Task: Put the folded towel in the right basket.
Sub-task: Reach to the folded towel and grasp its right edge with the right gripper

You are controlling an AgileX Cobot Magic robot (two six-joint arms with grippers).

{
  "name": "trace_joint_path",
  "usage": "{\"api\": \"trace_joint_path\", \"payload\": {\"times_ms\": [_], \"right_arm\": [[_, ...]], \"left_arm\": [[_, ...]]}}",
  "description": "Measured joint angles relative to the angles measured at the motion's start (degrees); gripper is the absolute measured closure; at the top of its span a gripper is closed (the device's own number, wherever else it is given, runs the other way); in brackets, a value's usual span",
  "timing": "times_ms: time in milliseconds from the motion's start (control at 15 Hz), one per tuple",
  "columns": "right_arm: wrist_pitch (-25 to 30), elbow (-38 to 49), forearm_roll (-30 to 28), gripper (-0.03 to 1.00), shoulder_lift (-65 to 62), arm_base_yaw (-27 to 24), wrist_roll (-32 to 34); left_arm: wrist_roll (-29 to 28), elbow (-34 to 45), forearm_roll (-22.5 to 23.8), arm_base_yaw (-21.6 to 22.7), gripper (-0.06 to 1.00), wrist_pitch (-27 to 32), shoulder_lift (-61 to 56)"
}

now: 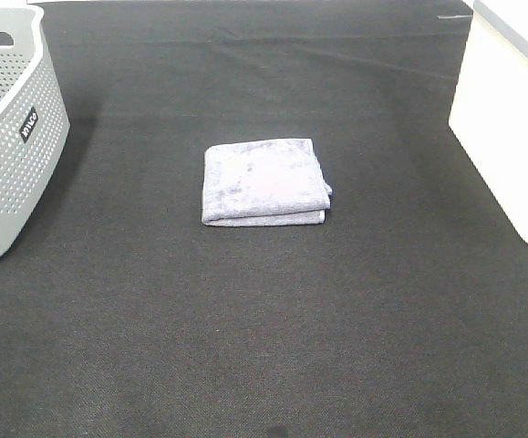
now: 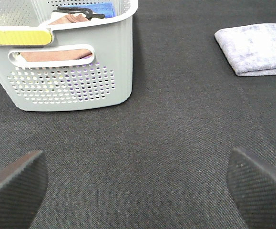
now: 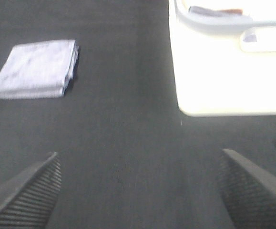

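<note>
Overall: bright, even light from above; the dark mat (image 1: 264,365) shows no glare.
Shadows: soft and slight, with a thin dark line under the towel (image 1: 264,181) and a faint darkening beside the grey basket (image 1: 13,155).
Overexposure: the white basket (image 3: 228,71) is blown out in the right wrist view, its walls almost featureless.
Blur: the right wrist view is soft and hazy throughout, and the towel's edges are smeared.
Sharpness: the left wrist view is crisp, with the mat's weave and the basket's holes distinct.
High view: clear, with slight grain in the dark areas.
</note>
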Motion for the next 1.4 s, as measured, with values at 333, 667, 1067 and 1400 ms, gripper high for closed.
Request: {"api": "trace_joint_path", "payload": {"times_ms": [333, 667, 1067, 1400], "right_arm": [[-3.3, -16.8, 0.9, 0.14, 28.5, 0.0, 0.0], [0.6, -37.4, 1.3, 0.14, 54.5, 0.0, -3.8], [10.1, -63.4, 10.4, 0.21, 79.6, 2.0, -8.3], [12.9, -72.2, 14.5, 0.25, 94.8, 10.9, -8.6]], "left_arm": [[0.0, 0.0, 0.0, 0.0, -0.02, 0.0, 0.0], [0.0, 0.0, 0.0, 0.0, -0.02, 0.0, 0.0], [0.0, 0.0, 0.0, 0.0, -0.02, 0.0, 0.0], [0.0, 0.0, 0.0, 0.0, -0.02, 0.0, 0.0]]}}
